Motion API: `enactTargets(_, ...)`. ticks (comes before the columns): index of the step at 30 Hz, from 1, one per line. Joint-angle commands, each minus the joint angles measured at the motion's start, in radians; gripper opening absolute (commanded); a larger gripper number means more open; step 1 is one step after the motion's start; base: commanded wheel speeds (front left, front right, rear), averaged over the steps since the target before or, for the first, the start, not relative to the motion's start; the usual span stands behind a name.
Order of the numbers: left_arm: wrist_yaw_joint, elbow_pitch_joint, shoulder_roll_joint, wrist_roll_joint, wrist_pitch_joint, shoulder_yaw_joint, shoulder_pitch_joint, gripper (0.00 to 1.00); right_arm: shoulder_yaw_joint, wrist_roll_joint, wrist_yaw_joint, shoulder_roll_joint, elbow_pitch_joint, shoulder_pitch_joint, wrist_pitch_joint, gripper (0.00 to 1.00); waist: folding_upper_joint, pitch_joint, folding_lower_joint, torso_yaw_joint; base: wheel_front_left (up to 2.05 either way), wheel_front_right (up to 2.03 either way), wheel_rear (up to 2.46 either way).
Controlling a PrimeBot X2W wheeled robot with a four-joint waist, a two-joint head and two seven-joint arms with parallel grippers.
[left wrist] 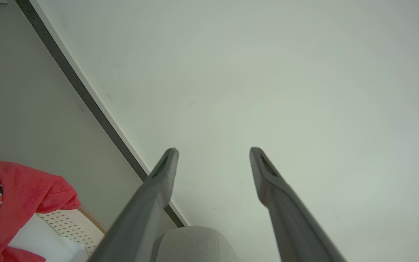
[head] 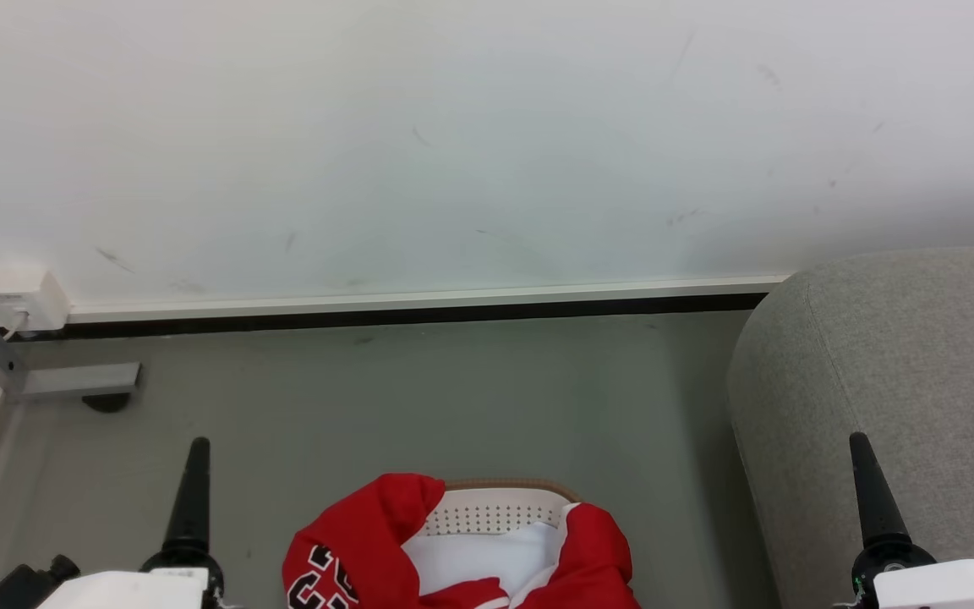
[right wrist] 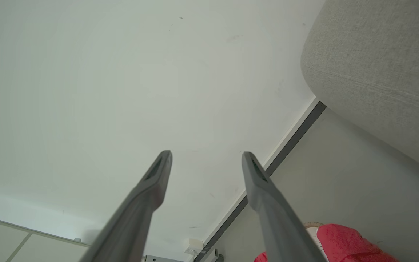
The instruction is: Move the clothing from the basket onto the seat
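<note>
Both the left gripper [left wrist: 213,153] and right gripper [right wrist: 206,156] are empty, fingers spread apart. Red-and-white clothing [head: 352,541] lies heaped in the basket [head: 495,510], draped over its rim, on the floor [head: 453,397] near the grey seat [head: 901,364].

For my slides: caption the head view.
The left claw and right claw flank the basket of red clothing; grey seat at right.

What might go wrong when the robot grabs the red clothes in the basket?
The clothing hangs over the rim of the basket, so pulling it may drag or tip the basket. It is bunched up, so the open left claw or right claw might catch just one piece. Set near the rounded edge of the seat, it could slide off.
</note>
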Motion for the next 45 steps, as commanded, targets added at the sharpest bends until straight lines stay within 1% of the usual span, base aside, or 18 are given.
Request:
enactTargets(1, -0.004, -0.025, 0.008, 0.077, -0.015, 0.003, -0.013, 1.0, 0.008, -0.05, -0.001, -0.01, -0.023, -0.015, -0.015, 1.0, 0.0, 0.0, 0.0, 0.0, 0.0, 0.0, 0.0)
enactTargets(6, -0.005, -0.034, 0.012, 0.22, -0.034, -0.004, -0.009, 1.0, 0.021, -0.151, -0.001, -0.01, -0.026, -0.02, -0.034, 1.0, 0.0, 0.002, 0.0, -0.003, 0.0, 0.0, 0.0)
enactTargets(10, -0.005, -0.034, 0.018, 0.337, -0.048, -0.005, -0.005, 1.0, 0.028, -0.258, -0.001, -0.011, -0.029, -0.027, -0.048, 1.0, 0.0, 0.002, 0.0, -0.006, 0.0, 0.0, 0.0)
enactTargets(15, -0.005, -0.036, 0.016, 0.442, -0.064, 0.0, -0.007, 1.0, 0.032, -0.387, -0.001, -0.012, -0.034, -0.029, -0.065, 1.0, 0.0, 0.004, 0.0, -0.007, 0.0, 0.0, 0.0)
enactTargets(18, 0.004, -0.039, 0.017, 0.505, -0.074, 0.0, -0.006, 1.0, 0.028, -0.45, -0.001, -0.012, -0.037, -0.029, -0.074, 1.0, 0.0, 0.004, 0.0, -0.007, 0.0, 0.0, 0.0)
enactTargets(26, 0.006, -0.046, 0.017, 0.62, -0.101, -0.011, -0.007, 1.0, 0.015, -0.609, -0.001, -0.013, -0.045, -0.029, -0.099, 1.0, 0.0, 0.006, 0.0, -0.006, 0.0, 0.0, 0.0)
enactTargets(29, 0.004, -0.038, 0.018, 0.645, -0.106, -0.018, -0.006, 1.0, 0.021, -0.634, -0.001, -0.013, -0.044, -0.028, -0.106, 1.0, 0.0, 0.006, 0.0, -0.007, 0.0, 0.0, 0.0)
enactTargets(37, 0.007, -0.044, 0.022, 0.742, -0.127, -0.023, -0.007, 1.0, 0.033, -0.75, -0.001, -0.014, -0.041, -0.028, -0.128, 1.0, 0.0, 0.006, 0.0, -0.01, 0.0, 0.0, 0.0)
enactTargets(45, 0.006, -0.046, 0.022, 0.822, -0.15, -0.022, -0.009, 1.0, 0.04, -0.821, -0.001, -0.014, -0.046, -0.029, -0.15, 1.0, 0.0, 0.008, 0.0, -0.012, 0.0, 0.0, 0.0)
